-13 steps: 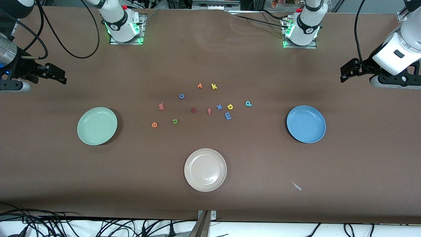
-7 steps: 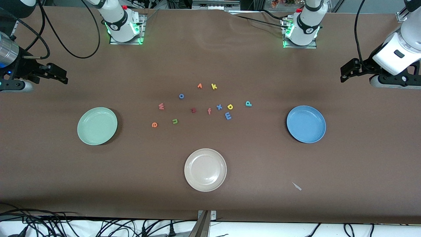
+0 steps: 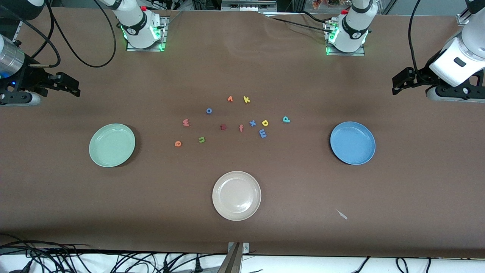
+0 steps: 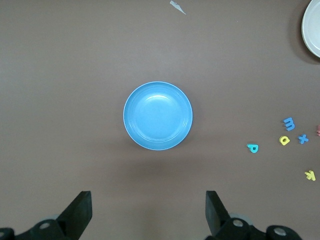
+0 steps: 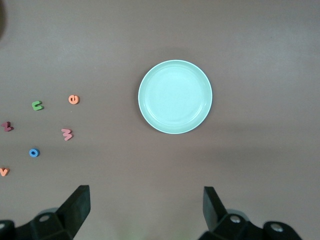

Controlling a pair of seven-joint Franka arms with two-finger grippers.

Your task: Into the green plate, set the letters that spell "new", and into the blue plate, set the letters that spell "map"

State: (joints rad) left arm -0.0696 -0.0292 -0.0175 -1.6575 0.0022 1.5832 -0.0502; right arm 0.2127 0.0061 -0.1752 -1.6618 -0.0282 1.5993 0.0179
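Your right tool (image 3: pixel 74 88) has crept slightly toward the letters, jaws wide and empty; the left tool (image 3: pixel 398 84) waits, likewise. Nothing is sorted: e (image 3: pixel 177 143), n (image 3: pixel 201 140), w (image 3: pixel 185 122) lie past the green plate (image 3: pixel 111 145) from it, m (image 3: pixel 262 133), a (image 3: pixel 265 123), p (image 3: pixel 286 120) short of the blue plate (image 3: pixel 352 143).

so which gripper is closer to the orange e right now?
Right. The right gripper hangs open at its own end of the table, past the green plate from the orange e. The left gripper waits open, up past the blue plate.
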